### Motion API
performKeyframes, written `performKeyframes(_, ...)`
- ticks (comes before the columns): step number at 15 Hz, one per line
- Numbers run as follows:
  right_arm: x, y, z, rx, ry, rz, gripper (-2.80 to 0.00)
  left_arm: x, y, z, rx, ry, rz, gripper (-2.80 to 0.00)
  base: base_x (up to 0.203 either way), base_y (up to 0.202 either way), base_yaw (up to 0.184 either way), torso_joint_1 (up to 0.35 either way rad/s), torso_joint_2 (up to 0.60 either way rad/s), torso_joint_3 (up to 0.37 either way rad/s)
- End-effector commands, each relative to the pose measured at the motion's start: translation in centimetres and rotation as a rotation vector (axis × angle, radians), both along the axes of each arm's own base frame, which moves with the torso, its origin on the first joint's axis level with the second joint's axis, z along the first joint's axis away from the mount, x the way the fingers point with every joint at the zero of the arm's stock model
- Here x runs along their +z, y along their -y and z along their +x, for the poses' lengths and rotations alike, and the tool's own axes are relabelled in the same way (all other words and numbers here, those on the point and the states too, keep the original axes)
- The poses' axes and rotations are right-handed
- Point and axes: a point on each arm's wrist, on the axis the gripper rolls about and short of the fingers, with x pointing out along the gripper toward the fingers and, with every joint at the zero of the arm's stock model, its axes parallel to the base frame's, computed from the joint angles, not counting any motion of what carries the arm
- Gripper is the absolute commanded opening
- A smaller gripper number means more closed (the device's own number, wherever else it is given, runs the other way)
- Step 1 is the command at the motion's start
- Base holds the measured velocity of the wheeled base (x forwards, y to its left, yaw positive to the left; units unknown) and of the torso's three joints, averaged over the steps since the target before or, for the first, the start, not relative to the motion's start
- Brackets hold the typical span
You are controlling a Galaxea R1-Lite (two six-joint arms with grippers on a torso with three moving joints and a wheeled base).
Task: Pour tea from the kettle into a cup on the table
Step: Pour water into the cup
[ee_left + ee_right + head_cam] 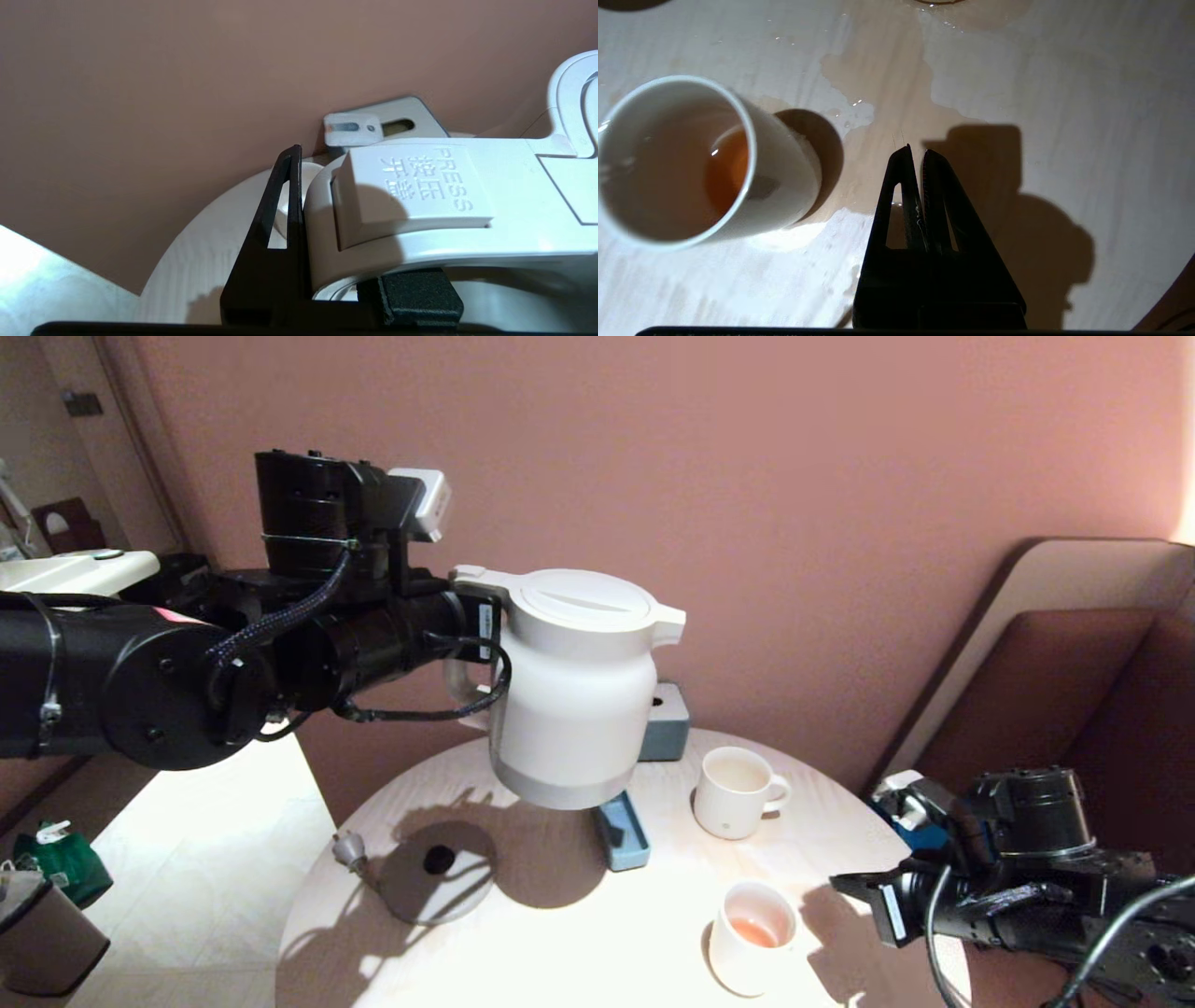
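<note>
At the left of the head view the left gripper (467, 644) holds the kettle (574, 695) by its loop handle, well above the table (560, 933). The left wrist view shows the fingers (280, 233) clamped on either side of the handle, below the lid's press tab. The kettle stands upright, its long axis vertical, its short spout pointing toward the right of the frame. The handle is mostly hidden behind the gripper and cable.

Below it, at lower centre-left, lie the grey base disc (437, 887) and its plug (350, 849), partly in the kettle's shadow. Two blue-grey boxes (624, 831) sit behind and under the kettle, partly covered by it.

Right of centre stands the cup (738, 793), its handle toward the right; its contents are hard to make out. Nearer the lower edge is a second white cup (752, 933) with tea (754, 931) in its bottom. In the right wrist view a wet spill (887, 93) spreads over the wood.

At the lower right the right gripper (916, 156) hovers over the table, fingers pressed together on nothing, its arm cut off by the frame edge.
</note>
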Motion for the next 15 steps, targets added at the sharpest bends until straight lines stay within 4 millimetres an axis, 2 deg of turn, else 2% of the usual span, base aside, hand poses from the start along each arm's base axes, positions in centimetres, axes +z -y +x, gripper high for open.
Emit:
performKeyframes(1,-2.1,-0.3,1.2,-0.036,0.001,-0.027,-2.80,0.4,0.0,-0.2,0.000,0.012,-0.009,-2.80,0.000,0.000,0.000,0.000,0.00,0.000)
performKeyframes(4,-1.1,0.0,3.1,-0.121,0.096,-0.024,-2.80,0.4,-0.1,-0.1,0.002,0.013,-0.008,-2.80,0.000,0.000,0.000,0.000,0.00,0.000)
performKeyframes(7,-0.9,0.3,3.7,-0.137,0.111,-0.024,-2.80,0.5,-0.1,-0.1,0.003,0.016,-0.011,-2.80,0.000,0.000,0.000,0.000,0.00,0.000)
performKeyframes(11,-3.1,0.2,5.3,-0.167,0.061,-0.058,-2.80,1.0,0.0,0.0,0.003,0.030,-0.018,-2.80,0.000,0.000,0.000,0.000,0.00,0.000)
performKeyframes(15,-3.9,-0.1,7.1,-0.206,0.069,-0.075,-2.80,1.6,-0.5,0.0,0.018,0.049,-0.030,-2.80,0.000,0.000,0.000,0.000,0.00,0.000)
